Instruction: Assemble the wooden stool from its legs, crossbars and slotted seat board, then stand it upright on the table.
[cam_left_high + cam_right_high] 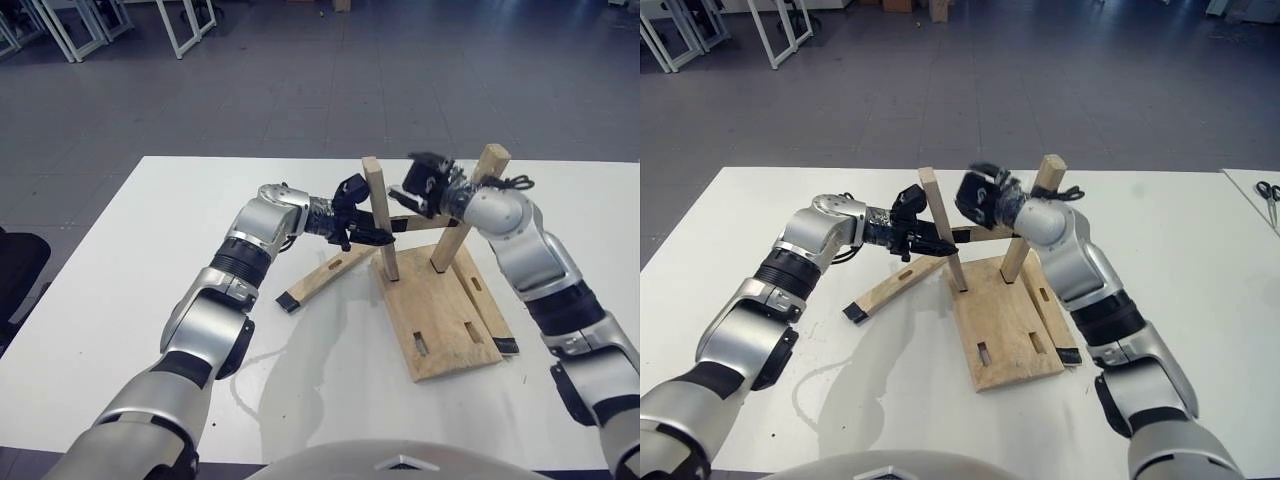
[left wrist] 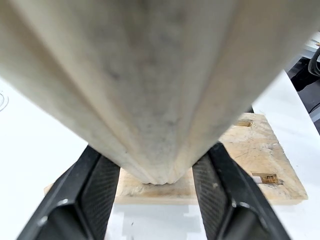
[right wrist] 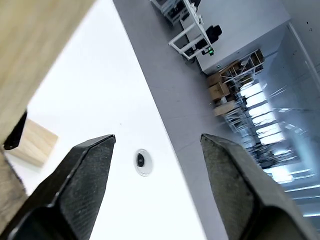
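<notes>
The white tabletop [image 1: 120, 300] carries the slotted seat board [image 1: 440, 325], lying flat with two legs standing in it. The left gripper [image 1: 372, 236] jaws are clenched on the left upright leg [image 1: 378, 205]. The right gripper [image 3: 156, 145] jaws are released, near the crossbar [image 1: 985, 235] joining the right upright leg [image 1: 470, 205]. A loose leg [image 1: 325, 275] lies just beside the board.

Seat board [image 1: 440, 325], loose leg [image 1: 320, 277] on table [image 1: 120, 300]
</notes>
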`<state>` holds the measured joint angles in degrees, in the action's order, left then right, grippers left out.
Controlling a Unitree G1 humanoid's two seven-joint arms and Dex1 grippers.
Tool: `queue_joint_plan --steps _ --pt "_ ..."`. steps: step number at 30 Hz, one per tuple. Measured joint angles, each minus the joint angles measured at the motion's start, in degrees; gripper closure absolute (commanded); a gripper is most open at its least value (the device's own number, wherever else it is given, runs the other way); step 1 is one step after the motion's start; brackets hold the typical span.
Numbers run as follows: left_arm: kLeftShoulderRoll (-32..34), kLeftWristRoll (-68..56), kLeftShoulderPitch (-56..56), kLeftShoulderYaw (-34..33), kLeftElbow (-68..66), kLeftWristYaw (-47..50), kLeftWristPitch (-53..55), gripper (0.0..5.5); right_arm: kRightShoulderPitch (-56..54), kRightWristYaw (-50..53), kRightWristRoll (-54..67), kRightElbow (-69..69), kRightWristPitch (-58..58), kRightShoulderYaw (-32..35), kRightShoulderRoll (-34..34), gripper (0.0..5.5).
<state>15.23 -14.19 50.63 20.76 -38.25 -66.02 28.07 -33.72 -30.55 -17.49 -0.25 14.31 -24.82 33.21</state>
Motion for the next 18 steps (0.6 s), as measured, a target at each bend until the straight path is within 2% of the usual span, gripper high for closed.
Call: queue_joint_plan --steps 6,11,14,18 --pt "0.04 0.14 -0.32 0.56 0.87 0.65 0.14 3.46 2.30 -0.03 -8.40 -4.84 -2.77 -2.78 3.12 2.37" --pt "0.20 0.14 0.16 0.90 0.87 0.73 0.14 3.46 4.00 7.15 -4.70 -3.03 -3.17 4.72 -3.44 2.37" --pt "0.20 0.13 0.45 1.05 0.85 0.72 0.14 3.46 -0.47 12.35 -4.17 -3.58 -4.90 10.86 -5.19 2.37" --pt "0.18 0.13 0.54 1.12 0.69 0.71 0.13 3.46 -0.19 9.60 -4.80 -3.27 -5.75 8.97 -5.31 2.37"
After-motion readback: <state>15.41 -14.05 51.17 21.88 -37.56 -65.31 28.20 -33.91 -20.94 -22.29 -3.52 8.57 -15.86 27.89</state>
